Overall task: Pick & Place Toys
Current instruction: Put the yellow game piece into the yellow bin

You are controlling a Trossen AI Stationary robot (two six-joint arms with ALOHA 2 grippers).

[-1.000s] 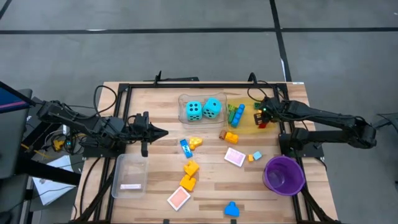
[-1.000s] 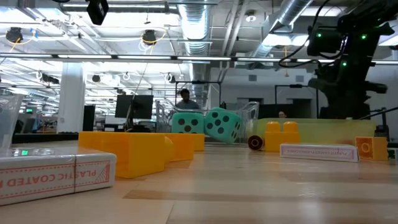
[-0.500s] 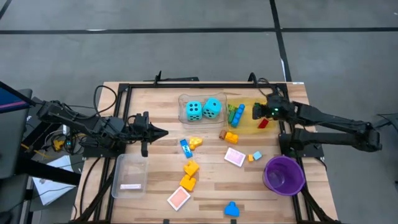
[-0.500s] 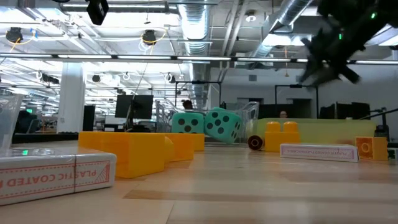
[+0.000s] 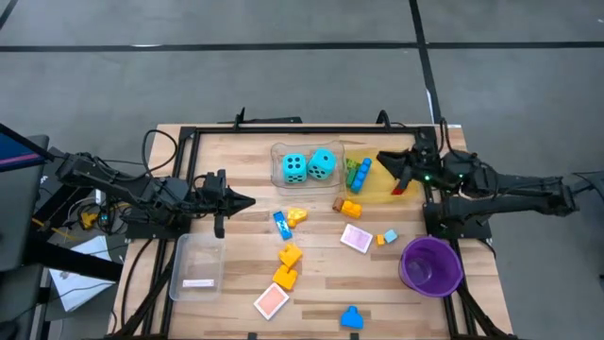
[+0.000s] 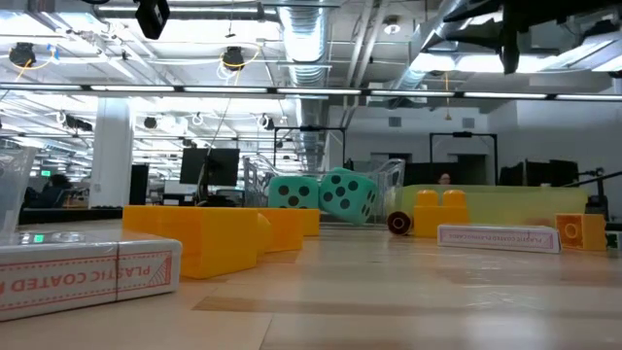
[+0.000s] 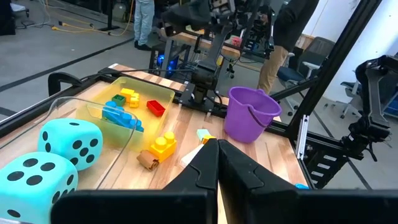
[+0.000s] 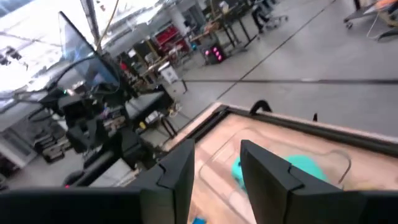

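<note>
Sorting looks partly done. Right gripper (image 5: 389,162) hangs above the yellow tray (image 5: 377,194), fingers a little apart with nothing seen between them; the tray already holds a few bricks (image 5: 359,173). Beside that tray, the clear tray (image 5: 279,151) holds both turquoise dice (image 5: 309,166). Left gripper (image 5: 243,201) waits with fingers together, well off from the yellow tray. Loose bricks (image 5: 288,255) and packs of playing cards lie on the tabletop (image 5: 236,151), so much is left.
</note>
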